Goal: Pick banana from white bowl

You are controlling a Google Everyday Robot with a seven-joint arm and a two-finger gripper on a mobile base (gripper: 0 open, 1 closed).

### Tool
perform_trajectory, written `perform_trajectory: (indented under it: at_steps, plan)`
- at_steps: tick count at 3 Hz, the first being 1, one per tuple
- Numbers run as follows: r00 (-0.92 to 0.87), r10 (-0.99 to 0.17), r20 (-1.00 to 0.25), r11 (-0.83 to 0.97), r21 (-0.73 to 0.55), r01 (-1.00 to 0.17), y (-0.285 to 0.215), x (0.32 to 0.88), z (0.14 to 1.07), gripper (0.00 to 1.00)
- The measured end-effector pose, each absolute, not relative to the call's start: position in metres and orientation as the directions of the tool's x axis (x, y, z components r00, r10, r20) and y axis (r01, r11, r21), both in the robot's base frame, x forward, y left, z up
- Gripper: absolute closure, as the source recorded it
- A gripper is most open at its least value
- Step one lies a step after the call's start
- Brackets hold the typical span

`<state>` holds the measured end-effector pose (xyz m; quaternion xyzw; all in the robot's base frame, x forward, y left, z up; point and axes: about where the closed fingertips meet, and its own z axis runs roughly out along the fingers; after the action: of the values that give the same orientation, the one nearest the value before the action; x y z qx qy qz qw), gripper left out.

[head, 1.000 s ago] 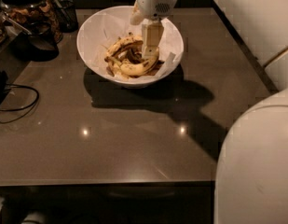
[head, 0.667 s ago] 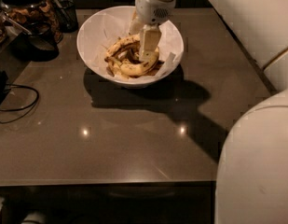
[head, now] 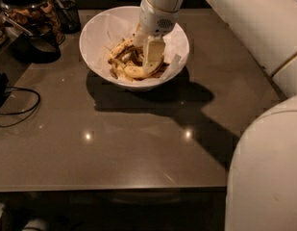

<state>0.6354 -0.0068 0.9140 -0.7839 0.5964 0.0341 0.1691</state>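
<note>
1. Bench (head: 114,153): dark, glossy, with a broad open surface in front of the bowl.
2. Robot arm (head: 253,28): white, fills the right side and reaches over the bowl.
3. White bowl (head: 92,37): paper-lined, stands near the far edge.
4. Glass jar (head: 30,11): left of the bowl, apart from it.
5. Gripper (head: 150,57): lowered inside the bowl, directly over the banana; part open.
6. Banana (head: 136,72): lies in the bowl's near half, among peel strips (head: 120,49).
7. Black cable (head: 28,112): loops at the left edge.

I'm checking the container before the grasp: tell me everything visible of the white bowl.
The white bowl is large, round, deep and glossy, lined with crumpled white paper. It stands upright on the dark table. Inside lie the banana and dark peel strips. The gripper reaches down into it, at the banana.
</note>
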Motion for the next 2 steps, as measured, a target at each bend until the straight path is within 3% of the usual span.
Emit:
perform_trajectory:
  at_steps: [2]
  plan:
    - [0.271,-0.926,-0.264,-0.228,-0.181,-0.957,-0.007,0.6259,0.8965,0.4]
